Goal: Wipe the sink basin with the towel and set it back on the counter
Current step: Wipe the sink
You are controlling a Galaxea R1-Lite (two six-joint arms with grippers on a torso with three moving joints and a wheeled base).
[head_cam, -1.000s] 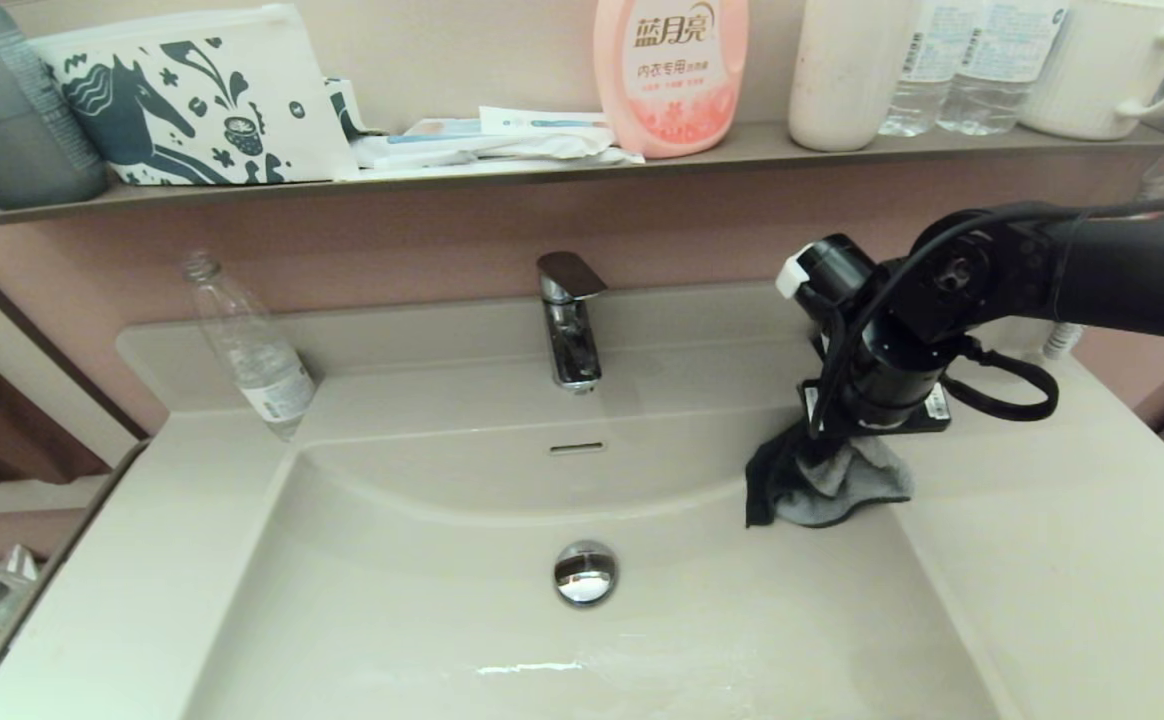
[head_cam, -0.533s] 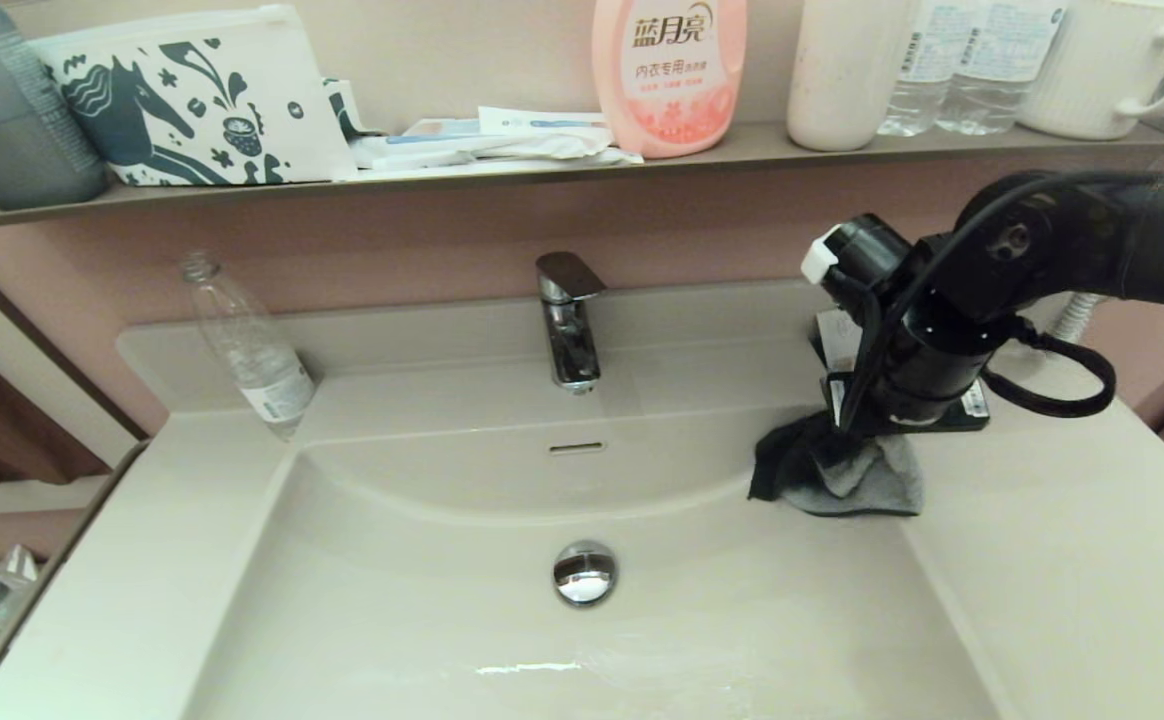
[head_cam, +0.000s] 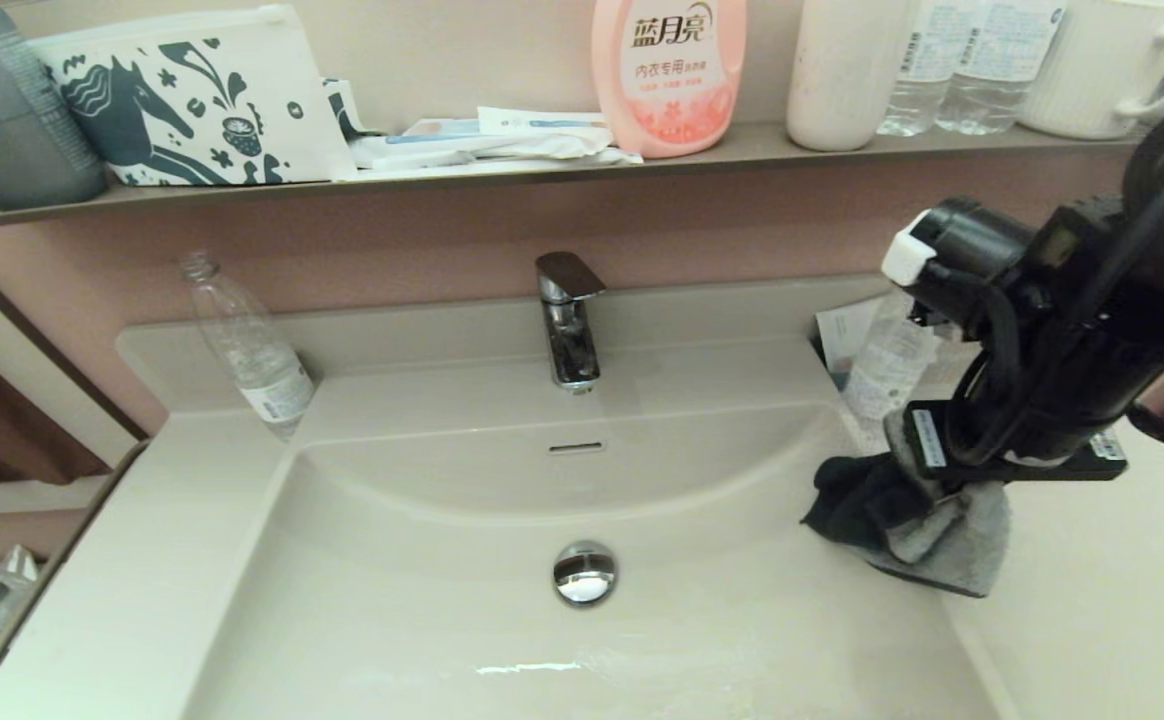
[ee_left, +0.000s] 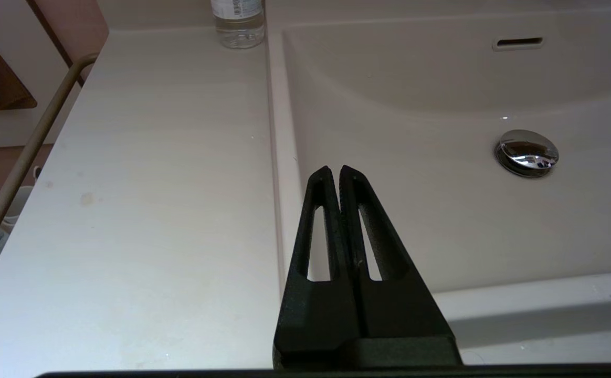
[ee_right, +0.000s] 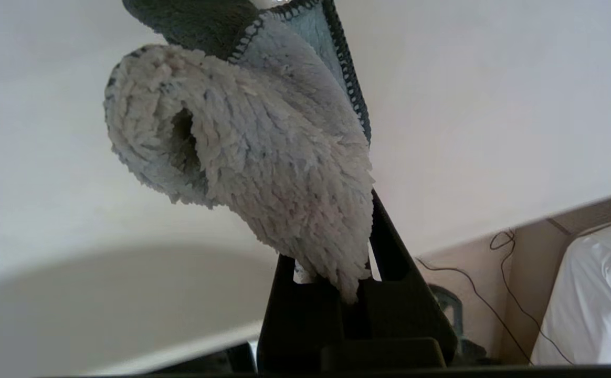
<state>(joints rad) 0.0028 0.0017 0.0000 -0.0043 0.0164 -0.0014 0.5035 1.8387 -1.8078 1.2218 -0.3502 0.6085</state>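
Towel [head_cam: 927,535]: hangs bunched from the right gripper, over the right rim of the sink basin where it meets the counter; dark face toward the basin, light fluffy face toward the counter. Contact with the rim below cannot be told.
Right gripper [ee_right: 355,252]: jaws pinching the towel, fluffy roll bulging out between the fingers; wrist pointing down above the basin's right edge.
Sink basin [head_cam: 422,600]: wet streak along the front floor; chrome drain plug [head_cam: 585,572] at centre, overflow slot [head_cam: 577,447] in the rear wall.
Counter [head_cam: 1092,600]: flat area right of the basin, just beside the hanging towel.
Left gripper [ee_left: 335,176]: jaws pressed together, holding nothing, poised at the basin's left front corner.
Faucet [head_cam: 569,320]: behind the basin, centre.
Clear bottle [head_cam: 252,350]: standing on the counter's left rear.
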